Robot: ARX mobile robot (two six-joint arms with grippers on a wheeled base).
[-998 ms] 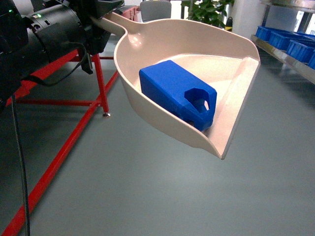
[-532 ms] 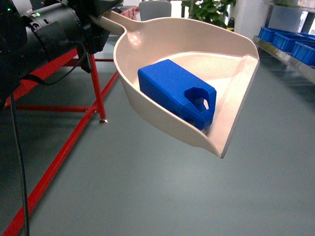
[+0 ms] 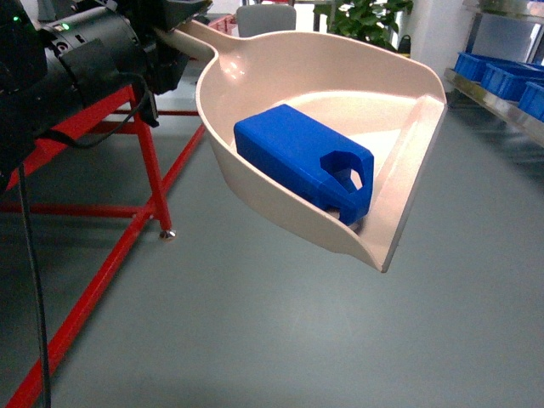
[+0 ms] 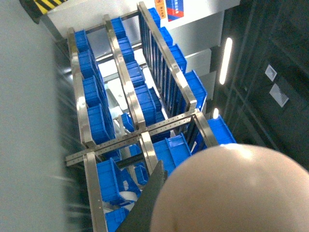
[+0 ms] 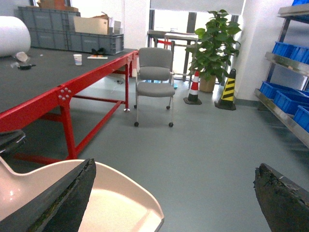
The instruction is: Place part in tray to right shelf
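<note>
Blue jerrycan-shaped plastic part (image 3: 303, 161) is lying on its side inside the pale beige dustpan-style plastic tray (image 3: 280, 68), long axis running upper-left to lower-right, handle hole toward the tray's open front edge. No readable writing on it. Left gripper (image 3: 161, 38) is clamped on the tray's handle. Right gripper (image 5: 174, 193) has its jaws spread wide, empty. Steel shelf with blue crates (image 3: 501, 81) sits far right.

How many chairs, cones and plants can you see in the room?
Chair: 1
Cones: 2, a red-white cone and a yellow-black cone
Plant: 1
Total: 4
</note>
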